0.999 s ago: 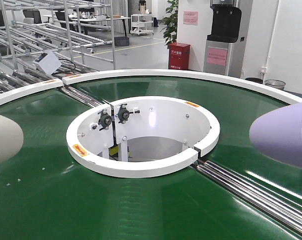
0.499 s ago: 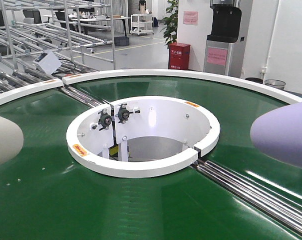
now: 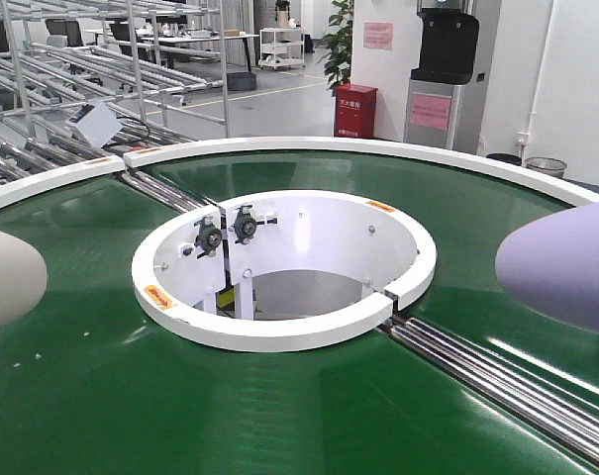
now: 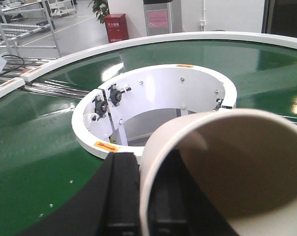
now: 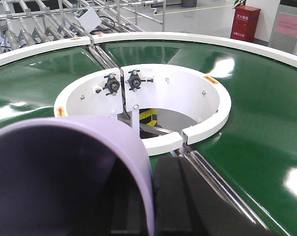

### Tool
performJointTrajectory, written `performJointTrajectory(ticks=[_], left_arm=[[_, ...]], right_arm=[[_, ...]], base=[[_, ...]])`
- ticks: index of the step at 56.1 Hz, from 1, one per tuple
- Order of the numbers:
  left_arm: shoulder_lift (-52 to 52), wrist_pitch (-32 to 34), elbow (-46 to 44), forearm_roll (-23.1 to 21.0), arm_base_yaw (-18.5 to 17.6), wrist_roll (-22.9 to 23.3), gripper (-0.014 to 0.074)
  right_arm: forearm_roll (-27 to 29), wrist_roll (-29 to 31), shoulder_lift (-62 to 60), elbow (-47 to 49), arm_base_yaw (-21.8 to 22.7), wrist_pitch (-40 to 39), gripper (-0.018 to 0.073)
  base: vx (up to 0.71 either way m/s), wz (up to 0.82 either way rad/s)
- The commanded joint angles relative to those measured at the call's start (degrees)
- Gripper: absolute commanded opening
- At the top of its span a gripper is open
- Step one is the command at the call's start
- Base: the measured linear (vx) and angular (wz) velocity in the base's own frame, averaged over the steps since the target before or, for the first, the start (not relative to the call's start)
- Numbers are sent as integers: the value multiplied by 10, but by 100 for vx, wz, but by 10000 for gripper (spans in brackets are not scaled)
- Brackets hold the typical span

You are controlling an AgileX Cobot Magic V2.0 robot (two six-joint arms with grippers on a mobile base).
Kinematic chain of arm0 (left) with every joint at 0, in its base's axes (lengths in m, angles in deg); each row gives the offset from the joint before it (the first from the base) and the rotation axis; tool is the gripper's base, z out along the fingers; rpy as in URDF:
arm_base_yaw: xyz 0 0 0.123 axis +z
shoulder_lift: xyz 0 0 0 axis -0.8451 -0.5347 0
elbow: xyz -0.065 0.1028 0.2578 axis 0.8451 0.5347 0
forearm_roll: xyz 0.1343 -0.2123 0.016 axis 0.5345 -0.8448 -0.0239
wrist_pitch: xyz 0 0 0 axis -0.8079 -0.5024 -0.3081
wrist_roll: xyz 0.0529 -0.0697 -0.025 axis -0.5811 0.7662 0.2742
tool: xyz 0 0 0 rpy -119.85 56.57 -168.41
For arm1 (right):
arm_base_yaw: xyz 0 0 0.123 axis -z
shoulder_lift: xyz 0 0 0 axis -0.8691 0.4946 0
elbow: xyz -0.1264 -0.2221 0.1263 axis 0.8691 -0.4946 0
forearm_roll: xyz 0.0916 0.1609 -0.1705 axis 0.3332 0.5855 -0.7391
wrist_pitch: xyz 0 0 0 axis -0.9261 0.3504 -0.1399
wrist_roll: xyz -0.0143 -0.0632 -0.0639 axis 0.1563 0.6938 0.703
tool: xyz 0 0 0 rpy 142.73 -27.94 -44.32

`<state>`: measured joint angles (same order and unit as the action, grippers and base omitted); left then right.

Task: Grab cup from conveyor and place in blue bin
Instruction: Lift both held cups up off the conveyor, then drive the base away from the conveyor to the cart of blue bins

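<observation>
The conveyor [image 3: 279, 406] is a dark green ring belt that fills the front view. A cream cup [image 4: 227, 167] is in my left gripper [image 4: 144, 169], which is shut on its rim wall, one black finger outside and one inside. The same cream cup [image 3: 7, 275] shows at the left edge of the front view. My right gripper [image 5: 149, 182] is shut the same way on the wall of a lavender cup [image 5: 65, 172], which also shows as the lavender cup [image 3: 561, 262] at the right edge. Both cups hang above the belt. The blue bin is out of view.
A white central ring [image 3: 279, 332] surrounds the open hole in the belt's middle. Steel rollers [image 3: 497, 376] cross the belt at the right seam. Beyond the white outer rim [image 3: 358, 146] stand steel racks [image 3: 81, 59], a red cabinet [image 3: 355, 109] and a water dispenser [image 3: 448, 69].
</observation>
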<state>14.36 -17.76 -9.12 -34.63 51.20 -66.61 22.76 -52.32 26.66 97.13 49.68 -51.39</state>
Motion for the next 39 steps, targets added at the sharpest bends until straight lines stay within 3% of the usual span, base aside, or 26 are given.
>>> performJointTrajectory(ticks=[1, 39], left_arm=[[2, 51, -19, -8, -4, 1, -6], [2, 51, -19, -8, -4, 1, -6]], right_arm=[[4, 2, -2, 16, 0, -51, -9], [4, 2, -2, 16, 0, -51, -9]], base=[[0, 0], [0, 2]])
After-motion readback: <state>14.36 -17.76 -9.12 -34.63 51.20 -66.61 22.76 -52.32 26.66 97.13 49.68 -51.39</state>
